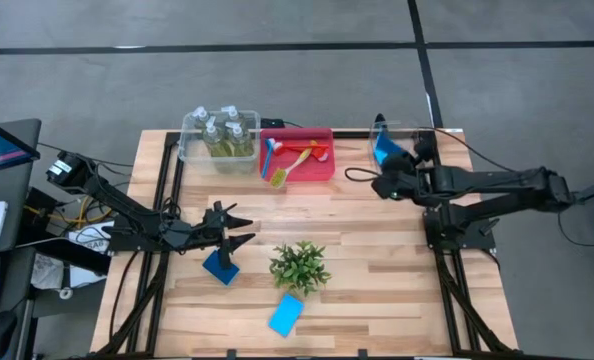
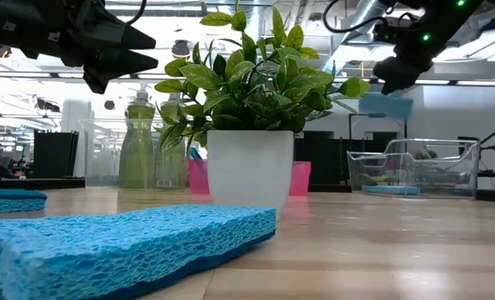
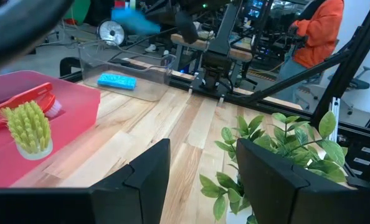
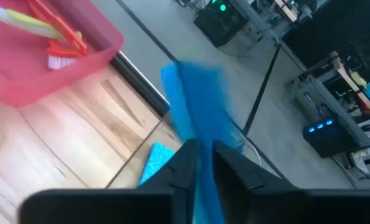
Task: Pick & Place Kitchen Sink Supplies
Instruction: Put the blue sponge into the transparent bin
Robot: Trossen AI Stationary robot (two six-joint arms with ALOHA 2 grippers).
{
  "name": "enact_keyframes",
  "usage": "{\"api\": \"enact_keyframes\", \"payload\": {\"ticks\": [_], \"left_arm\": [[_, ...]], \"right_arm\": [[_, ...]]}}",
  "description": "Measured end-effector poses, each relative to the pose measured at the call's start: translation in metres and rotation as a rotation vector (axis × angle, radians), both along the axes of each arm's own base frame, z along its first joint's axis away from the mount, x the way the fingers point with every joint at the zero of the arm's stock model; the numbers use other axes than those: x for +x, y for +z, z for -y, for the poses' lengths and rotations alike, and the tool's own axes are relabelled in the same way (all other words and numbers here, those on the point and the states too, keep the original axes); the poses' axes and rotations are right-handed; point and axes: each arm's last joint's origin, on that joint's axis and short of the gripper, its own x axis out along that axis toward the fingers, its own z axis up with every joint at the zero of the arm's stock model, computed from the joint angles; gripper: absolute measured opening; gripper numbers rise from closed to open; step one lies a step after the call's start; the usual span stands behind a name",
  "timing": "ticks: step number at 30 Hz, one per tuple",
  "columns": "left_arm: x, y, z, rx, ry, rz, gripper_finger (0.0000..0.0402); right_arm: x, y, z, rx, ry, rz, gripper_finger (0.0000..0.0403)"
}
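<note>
My left gripper (image 1: 243,228) (image 3: 200,171) hangs open above the table, just off the dark-blue sponge (image 1: 220,267), which lies flat on the wood. A light-blue sponge (image 1: 286,314) (image 2: 122,242) lies flat near the table's near edge. My right gripper (image 1: 387,166) (image 4: 200,158) is shut on a blue sponge (image 4: 194,102) (image 2: 388,105) above the clear bin (image 1: 402,130) (image 2: 414,167) at the far right corner. Another sponge (image 4: 155,160) (image 3: 116,81) lies in that bin. The bottles (image 1: 220,135) stand in a second clear bin. The brushes (image 1: 295,158) lie in the red bin (image 1: 322,170). My right gripper pinches the blue sponge between its two fingers at one end (image 4: 200,146). The rest of the sponge sticks out past the fingertips. It is lifted clear, above the clear bin.
The potted plant (image 1: 299,265) (image 2: 252,108) stands mid-table, close to my left gripper on its right. Bare wood lies between the plant and the bins along the far edge. A person in an orange top (image 3: 319,31) stands beyond the table.
</note>
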Motion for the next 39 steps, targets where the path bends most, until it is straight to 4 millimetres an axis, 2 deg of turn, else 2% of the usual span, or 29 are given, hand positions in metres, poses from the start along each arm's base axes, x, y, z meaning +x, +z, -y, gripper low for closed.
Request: {"api": "enact_keyframes", "payload": {"ticks": [7,11,18,29,39], "left_arm": [[0.000,0.000,0.001,-0.013,-0.008,0.002,0.0186],[0.000,0.000,0.004,-0.028,-0.110,-0.004,0.0186],[-0.002,-0.003,0.011,-0.037,-0.297,-0.036,0.0186],[-0.016,-0.036,0.015,-0.184,-0.273,-0.370,0.0186],[-0.029,-0.047,0.026,-0.288,-0.439,-0.563,0.0186]], "right_arm": [[-0.001,-0.001,0.009,0.008,-0.053,-0.013,0.0119],[-0.002,0.000,0.008,0.007,-0.049,0.002,0.0138],[0.000,0.001,-0.010,0.000,0.052,0.022,0.0120],[-0.001,-0.002,-0.048,0.050,0.239,0.101,0.0108],[-0.008,-0.003,-0.076,0.115,0.407,0.141,0.0108]]}}
